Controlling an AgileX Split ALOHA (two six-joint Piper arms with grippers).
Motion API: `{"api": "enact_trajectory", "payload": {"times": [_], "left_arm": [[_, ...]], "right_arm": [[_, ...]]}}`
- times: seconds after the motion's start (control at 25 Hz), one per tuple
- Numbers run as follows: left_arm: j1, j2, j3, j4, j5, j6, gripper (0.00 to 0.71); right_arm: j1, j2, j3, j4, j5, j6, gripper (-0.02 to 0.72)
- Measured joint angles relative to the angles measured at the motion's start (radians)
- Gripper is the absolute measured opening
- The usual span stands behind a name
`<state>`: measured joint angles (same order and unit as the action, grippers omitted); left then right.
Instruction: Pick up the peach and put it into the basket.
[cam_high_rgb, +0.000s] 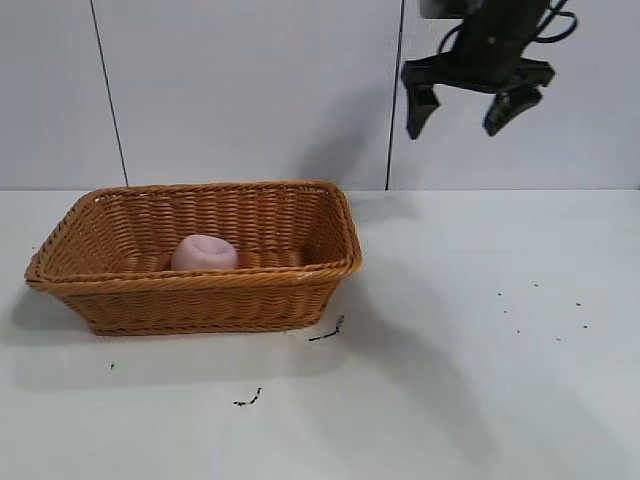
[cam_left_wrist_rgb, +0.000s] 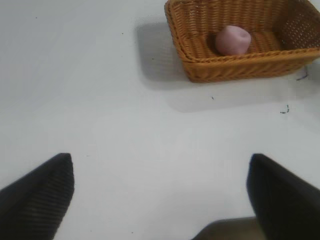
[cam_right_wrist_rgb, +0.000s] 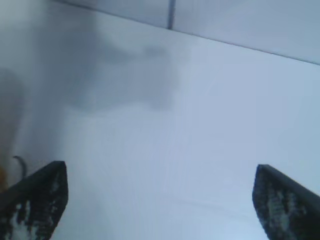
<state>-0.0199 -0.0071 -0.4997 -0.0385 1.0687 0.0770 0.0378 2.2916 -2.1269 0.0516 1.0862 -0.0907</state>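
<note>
White worktop, grey wall behind. Peach lies inside basket, at my eight o'clock, well apart. My right jaws hang high, spread wide, empty. Left jaws apart too, off from basket.

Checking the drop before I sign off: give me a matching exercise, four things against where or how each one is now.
Things:
1. peach
2. basket
3. right gripper
4. left gripper

States:
A. open, well above bare table, away from the basket
B. on the table, at the exterior view's left
C. open and empty, high at the exterior view's upper right
D. lying inside the basket

Pairs: 1-D, 2-B, 3-C, 4-A
</note>
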Motion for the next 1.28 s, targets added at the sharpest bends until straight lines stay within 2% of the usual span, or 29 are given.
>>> {"api": "enact_trajectory", "payload": {"times": [0.24, 0.4, 0.56, 0.96, 1.28], "left_arm": [[0.000, 0.000, 0.000, 0.000, 0.000, 0.000, 0.692], [0.000, 0.000, 0.000, 0.000, 0.000, 0.000, 0.692], [0.000, 0.000, 0.000, 0.000, 0.000, 0.000, 0.692], [0.000, 0.000, 0.000, 0.000, 0.000, 0.000, 0.692], [0.000, 0.000, 0.000, 0.000, 0.000, 0.000, 0.692]], "right_arm": [[0.001, -0.009, 0.001, 0.019, 0.119, -0.020, 0.689], [0.001, -0.060, 0.013, 0.019, 0.126, -0.016, 0.689], [0.001, -0.191, 0.122, 0.036, 0.126, 0.007, 0.689], [0.001, -0.775, 0.756, 0.043, 0.128, 0.008, 0.689], [0.001, -1.372, 1.248, 0.011, 0.115, 0.008, 0.689]]}}
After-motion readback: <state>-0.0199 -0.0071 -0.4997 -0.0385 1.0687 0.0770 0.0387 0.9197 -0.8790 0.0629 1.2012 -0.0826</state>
